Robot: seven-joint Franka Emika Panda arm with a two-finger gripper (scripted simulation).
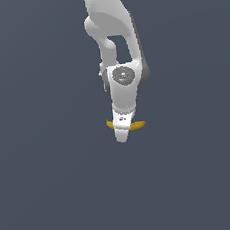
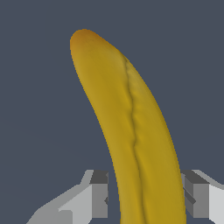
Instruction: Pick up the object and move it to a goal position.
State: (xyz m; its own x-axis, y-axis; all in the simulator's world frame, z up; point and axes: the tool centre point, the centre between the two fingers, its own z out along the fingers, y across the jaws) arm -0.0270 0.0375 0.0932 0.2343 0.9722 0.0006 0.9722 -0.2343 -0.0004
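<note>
The object is a small curved yellow banana [image 1: 138,126], and in the exterior view the hand hides its middle. Only its greenish tip on the exterior view's left and its yellow-brown end on the right show. My gripper [image 1: 121,135] stands straight down over it. In the wrist view the banana [image 2: 131,122] runs lengthwise between the two grey fingers, its brownish end pointing away. The gripper [image 2: 145,197] is open and straddles the fruit. One finger [image 2: 99,194] stands a narrow gap off the peel, while the other finger [image 2: 194,197] is at the peel's edge.
A plain dark grey-blue floor [image 1: 49,184] fills both views. Nothing else stands on it. The white arm [image 1: 108,22] comes down from above the gripper.
</note>
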